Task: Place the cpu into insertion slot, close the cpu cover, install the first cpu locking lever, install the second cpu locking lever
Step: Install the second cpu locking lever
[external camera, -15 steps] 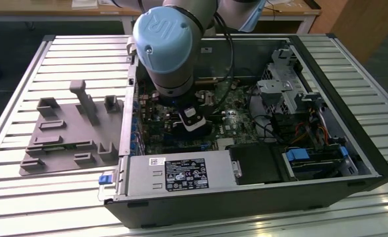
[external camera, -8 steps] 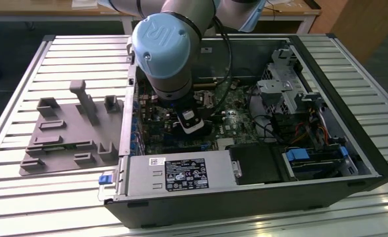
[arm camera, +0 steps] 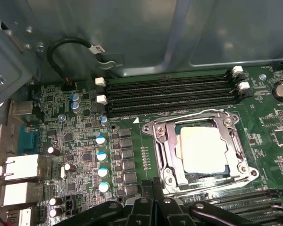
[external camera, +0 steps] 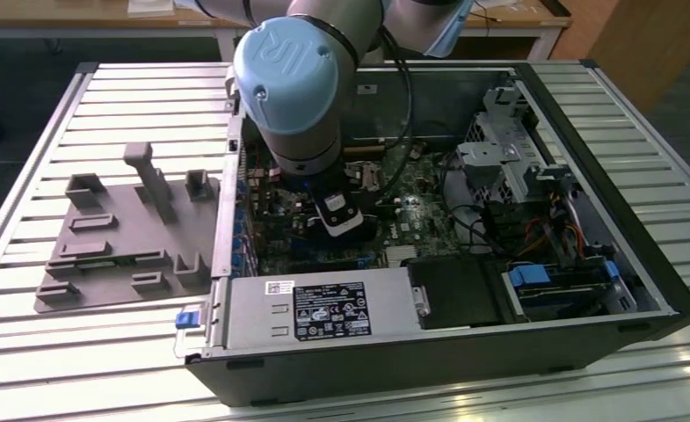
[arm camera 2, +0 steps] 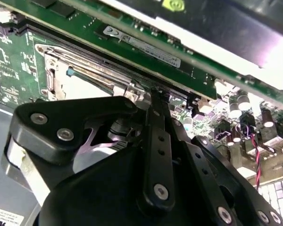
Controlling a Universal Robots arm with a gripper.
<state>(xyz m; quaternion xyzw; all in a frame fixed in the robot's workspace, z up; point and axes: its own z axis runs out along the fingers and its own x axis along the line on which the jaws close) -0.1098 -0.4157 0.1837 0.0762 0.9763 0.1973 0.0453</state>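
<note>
The cpu [arm camera: 201,149], a pale square chip, lies in the insertion slot [arm camera: 167,176] on the green motherboard [arm camera: 273,136]. The silver cpu cover [arm camera: 161,141] lies flat around it, its cut-out framing the chip. A wire locking lever [arm camera: 193,114] runs along the slot's far edge. My gripper [arm camera: 153,186] is shut with nothing between its fingers, its tips just off the slot's near corner. In the second wrist view the gripper [arm camera 2: 155,96] points at the metal socket frame [arm camera 2: 85,70]. In the exterior view the arm [external camera: 303,88] reaches down into the open computer case.
Long black memory slots [arm camera: 170,92] lie beyond the socket, blue-topped capacitors [arm camera: 102,155] beside it. A black cable [arm camera: 68,44] loops by the case wall. A power supply [external camera: 321,312], a drive cage [external camera: 509,141] and a grey fixture plate [external camera: 122,237] surround the work area.
</note>
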